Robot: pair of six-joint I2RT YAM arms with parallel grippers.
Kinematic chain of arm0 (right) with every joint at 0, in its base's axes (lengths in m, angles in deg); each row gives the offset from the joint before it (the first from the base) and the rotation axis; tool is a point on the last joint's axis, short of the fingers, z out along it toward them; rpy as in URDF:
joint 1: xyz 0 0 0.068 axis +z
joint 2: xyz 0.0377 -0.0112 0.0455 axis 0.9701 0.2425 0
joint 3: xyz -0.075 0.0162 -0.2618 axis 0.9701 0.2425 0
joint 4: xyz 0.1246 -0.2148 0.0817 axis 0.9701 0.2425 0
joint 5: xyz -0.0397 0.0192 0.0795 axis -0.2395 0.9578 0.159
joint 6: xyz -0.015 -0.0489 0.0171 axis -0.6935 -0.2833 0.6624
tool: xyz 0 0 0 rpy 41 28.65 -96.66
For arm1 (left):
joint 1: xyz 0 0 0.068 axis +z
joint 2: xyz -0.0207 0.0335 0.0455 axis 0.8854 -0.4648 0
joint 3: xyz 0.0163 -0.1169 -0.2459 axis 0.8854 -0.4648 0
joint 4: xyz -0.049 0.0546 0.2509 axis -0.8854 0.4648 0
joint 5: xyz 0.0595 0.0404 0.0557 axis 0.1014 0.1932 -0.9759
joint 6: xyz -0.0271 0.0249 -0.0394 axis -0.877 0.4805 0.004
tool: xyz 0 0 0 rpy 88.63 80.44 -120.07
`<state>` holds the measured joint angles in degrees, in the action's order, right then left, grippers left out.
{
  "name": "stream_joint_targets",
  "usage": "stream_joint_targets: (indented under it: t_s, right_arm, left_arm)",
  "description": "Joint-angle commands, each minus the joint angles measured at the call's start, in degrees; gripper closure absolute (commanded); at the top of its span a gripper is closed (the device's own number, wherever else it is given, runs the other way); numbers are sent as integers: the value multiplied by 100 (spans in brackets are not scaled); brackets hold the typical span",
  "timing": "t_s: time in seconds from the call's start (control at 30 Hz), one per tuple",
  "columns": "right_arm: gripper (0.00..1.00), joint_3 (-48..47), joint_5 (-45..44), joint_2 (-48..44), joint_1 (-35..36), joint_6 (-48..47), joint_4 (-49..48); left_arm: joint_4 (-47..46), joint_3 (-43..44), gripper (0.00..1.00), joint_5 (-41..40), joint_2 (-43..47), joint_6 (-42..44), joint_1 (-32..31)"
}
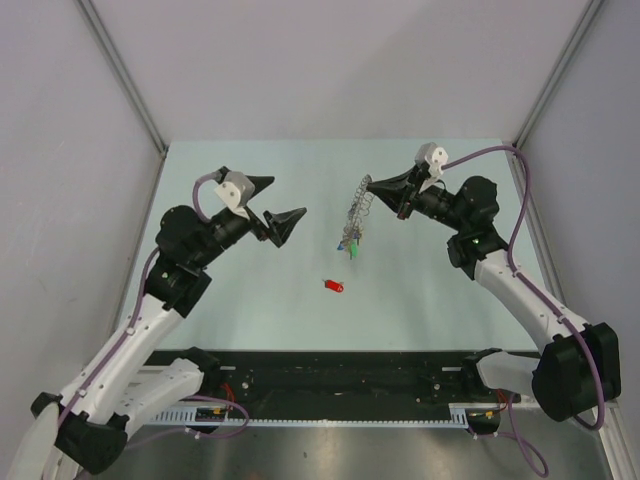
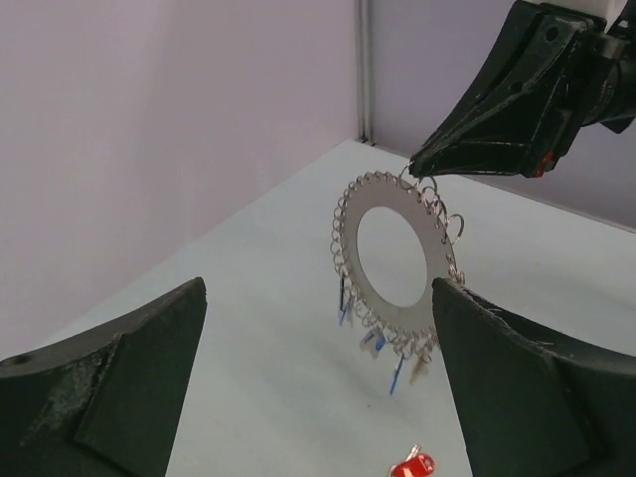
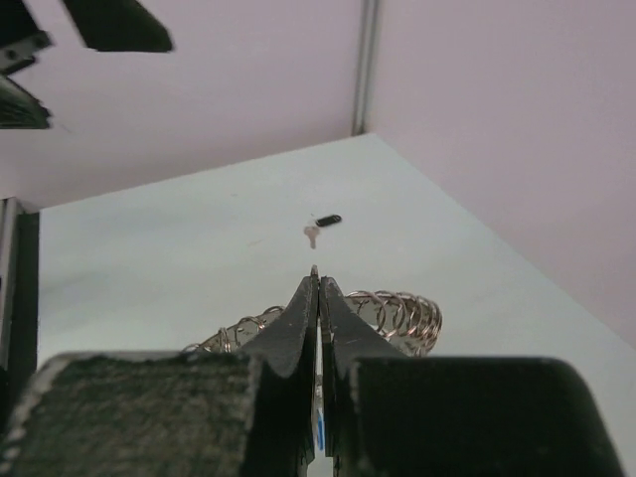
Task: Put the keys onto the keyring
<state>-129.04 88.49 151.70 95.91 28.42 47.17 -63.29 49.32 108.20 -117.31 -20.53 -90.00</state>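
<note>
Aloft, the right pincer (image 2: 412,171) pinches the keyring (image 2: 345,238); red key (image 1: 334,286) lies apart.

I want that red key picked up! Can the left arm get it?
Probably yes: the left gripper is open and empty, and the red key lies alone on the table, nothing between them.
</note>
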Motion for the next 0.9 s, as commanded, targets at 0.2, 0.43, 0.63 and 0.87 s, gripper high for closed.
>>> stream_joint_targets:
  t_s: [0.2,0.43,0.63,0.87]
  right_arm:
    - [100,-250,1913,70,132,799,-1908]
    - [100,-364,2600,132,483,755,-1996]
    - [100,-496,2714,158,703,518,-1680]
    - [100,-549,2574,167,862,123,-1241]
  left_arm:
    - [-587,529,9,2293,-754,601,37]
    - [-323,380,20,2813,-693,778,37]
    - [-401,213,37,3085,-614,681,28]
    - [-358,195,54,3226,-728,628,-147]
